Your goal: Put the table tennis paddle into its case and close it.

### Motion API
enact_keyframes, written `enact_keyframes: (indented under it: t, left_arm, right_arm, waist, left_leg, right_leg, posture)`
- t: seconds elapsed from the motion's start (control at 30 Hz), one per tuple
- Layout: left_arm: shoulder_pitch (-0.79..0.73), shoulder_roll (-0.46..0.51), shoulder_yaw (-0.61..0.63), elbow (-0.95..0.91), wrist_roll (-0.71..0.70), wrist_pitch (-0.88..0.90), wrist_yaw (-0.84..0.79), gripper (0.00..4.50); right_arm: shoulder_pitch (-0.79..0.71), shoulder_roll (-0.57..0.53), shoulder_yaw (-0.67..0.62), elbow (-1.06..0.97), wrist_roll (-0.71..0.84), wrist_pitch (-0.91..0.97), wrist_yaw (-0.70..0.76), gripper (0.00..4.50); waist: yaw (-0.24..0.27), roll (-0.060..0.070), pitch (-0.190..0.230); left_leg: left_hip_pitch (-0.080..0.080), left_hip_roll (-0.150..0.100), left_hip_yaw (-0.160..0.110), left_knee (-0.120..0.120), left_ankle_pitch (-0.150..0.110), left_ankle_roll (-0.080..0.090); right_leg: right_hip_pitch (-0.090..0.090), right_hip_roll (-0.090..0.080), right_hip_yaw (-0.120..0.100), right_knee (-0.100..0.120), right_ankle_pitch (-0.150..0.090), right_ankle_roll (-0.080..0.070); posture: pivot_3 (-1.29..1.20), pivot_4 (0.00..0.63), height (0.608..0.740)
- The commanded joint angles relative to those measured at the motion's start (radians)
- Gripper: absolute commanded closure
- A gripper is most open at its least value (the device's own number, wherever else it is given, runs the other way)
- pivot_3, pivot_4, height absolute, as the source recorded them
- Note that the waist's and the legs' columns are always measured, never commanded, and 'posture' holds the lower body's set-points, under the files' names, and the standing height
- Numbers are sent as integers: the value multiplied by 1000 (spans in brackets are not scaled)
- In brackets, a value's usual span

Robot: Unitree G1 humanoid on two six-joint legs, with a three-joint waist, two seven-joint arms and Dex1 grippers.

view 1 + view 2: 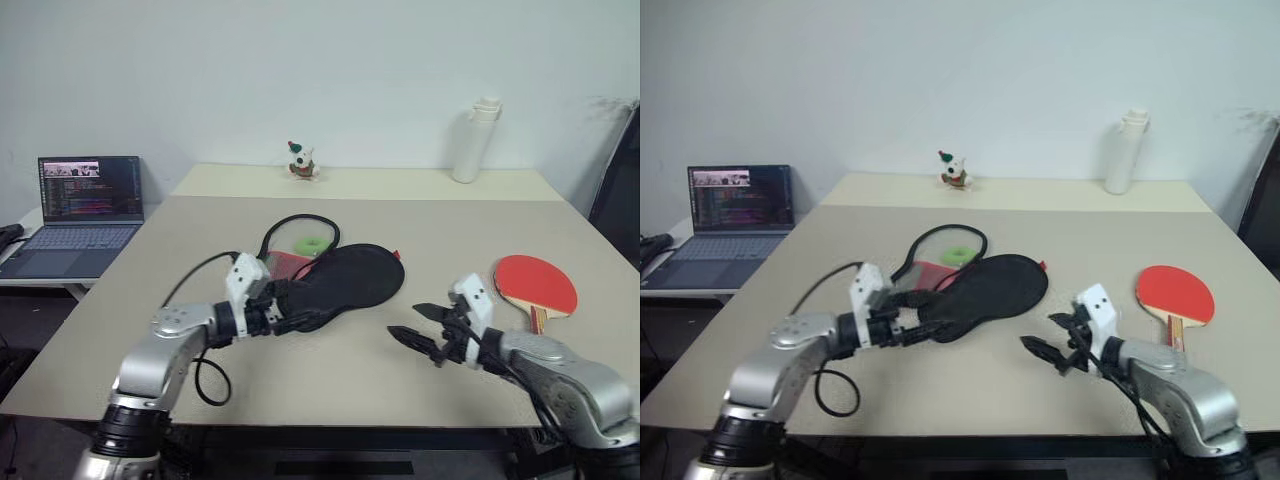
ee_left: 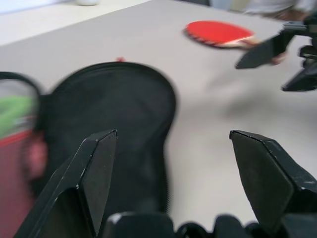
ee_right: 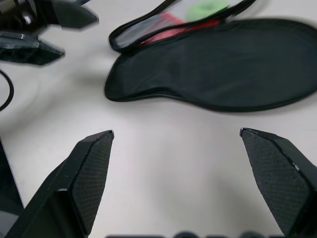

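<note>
The case lies unzipped in the middle of the table, its black half facing up. Its other half behind shows red lining with a green round thing on it. The table tennis paddle lies red face up at the right, handle toward me. My left gripper is open at the case's narrow near end, its fingers spread wide over the black fabric. My right gripper is open and empty over bare table between case and paddle, pointing at the case.
A white bottle and a small figurine stand at the table's far edge. An open laptop sits on a lower side table at the left. A black cable loops from my left arm. A dark chair stands far right.
</note>
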Motion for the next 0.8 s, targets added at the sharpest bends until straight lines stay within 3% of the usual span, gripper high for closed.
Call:
enact_keyframes:
  t: [0.03, 0.37, 0.6, 0.8]
  left_arm:
    - [-7, 61, 57, 50, 14, -57, -13, 557]
    - [-23, 126, 85, 171, 35, -124, -11, 557]
    - [-19, 130, 88, 174, 36, -125, 1, 557]
    - [-17, 134, 89, 175, 38, -125, 7, 557]
  right_arm:
    - [-68, 75, 12, 39, 3, 62, -81, 0]
    - [-202, 298, 109, 227, -63, 160, -220, 0]
    - [-281, 393, 182, 387, -161, 92, -240, 0]
    - [-393, 495, 172, 595, -247, -39, -270, 0]
  waist:
    - [0, 0, 0]
    - [-1, 1, 0]
    - [-6, 1, 0]
    - [-25, 1, 0]
  left_leg:
    - [0, 0, 0, 0, 0, 0]
    - [-1, 0, 0, -1, 0, 0]
    - [0, 0, 0, -1, 0, 0]
    - [2, 1, 1, -1, 0, 0]
  right_leg:
    - [0, 0, 0, 0, 0, 0]
    - [-1, -1, 0, 0, 0, -1]
    - [-1, -1, 0, 1, 0, -1]
    - [-2, -1, 0, 7, -1, -3]
  posture:
    - [0, 150, 740]
    - [0, 150, 740]
    - [0, 150, 740]
    - [0, 150, 740]
